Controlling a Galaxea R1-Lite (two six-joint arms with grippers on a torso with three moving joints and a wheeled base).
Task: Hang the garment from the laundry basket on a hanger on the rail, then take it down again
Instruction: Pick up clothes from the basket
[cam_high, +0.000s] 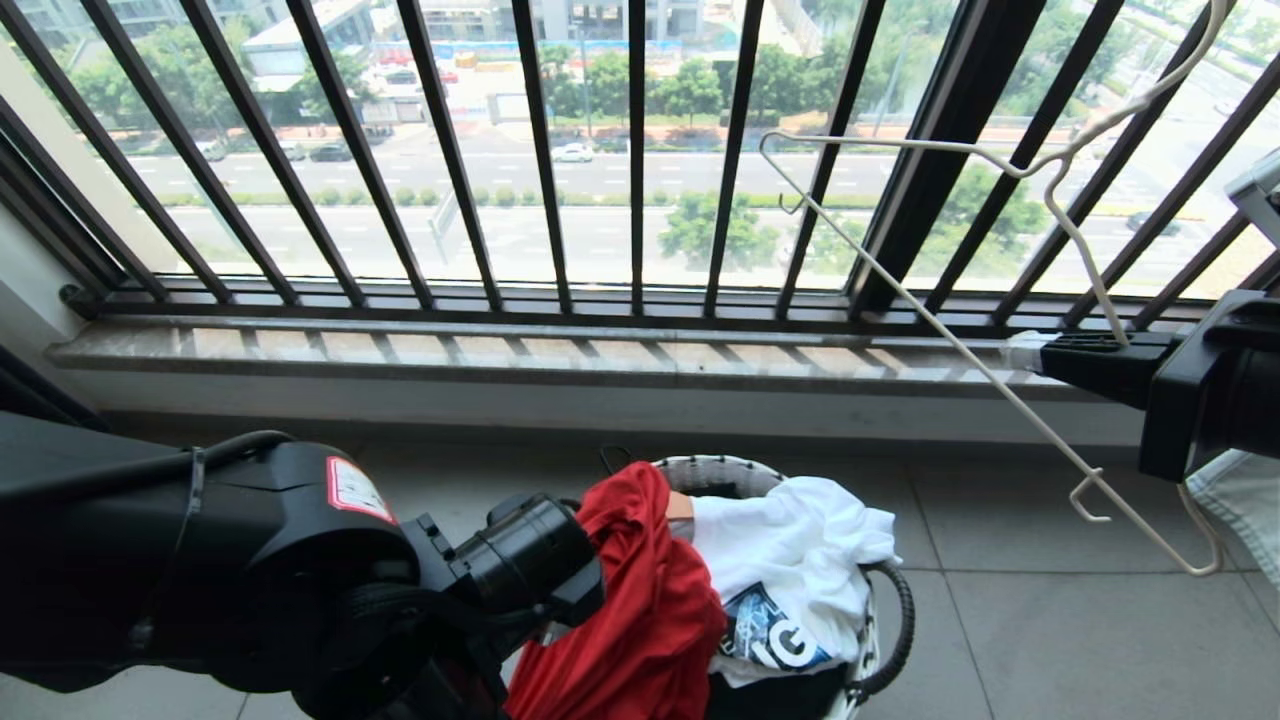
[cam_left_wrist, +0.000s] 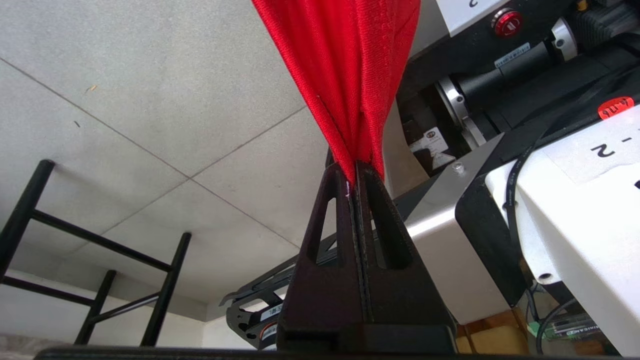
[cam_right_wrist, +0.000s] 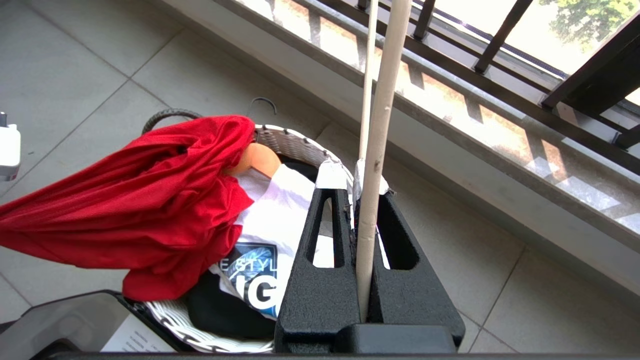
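Note:
The red garment (cam_high: 640, 600) is drawn up out of the laundry basket (cam_high: 720, 468) and stretches toward my left arm at the lower left. My left gripper (cam_left_wrist: 356, 167) is shut on a gathered fold of the garment (cam_left_wrist: 350, 75), which hangs from its tips. At the right, level with the window sill, my right gripper (cam_high: 1030, 352) is shut on the off-white wire hanger (cam_high: 941, 318), held tilted before the window. In the right wrist view the hanger (cam_right_wrist: 385, 100) runs between that gripper's (cam_right_wrist: 357, 175) fingers above the basket (cam_right_wrist: 295, 145) and the garment (cam_right_wrist: 150, 200). The rail is out of view.
A white printed shirt (cam_high: 800, 560) and a black shirt (cam_right_wrist: 225, 310) lie in the basket beside a wooden hanger end (cam_right_wrist: 255, 159). The barred window railing (cam_high: 540, 150) and stone sill (cam_high: 500, 350) stand close behind. A black frame (cam_left_wrist: 90, 240) stands on the tiled floor.

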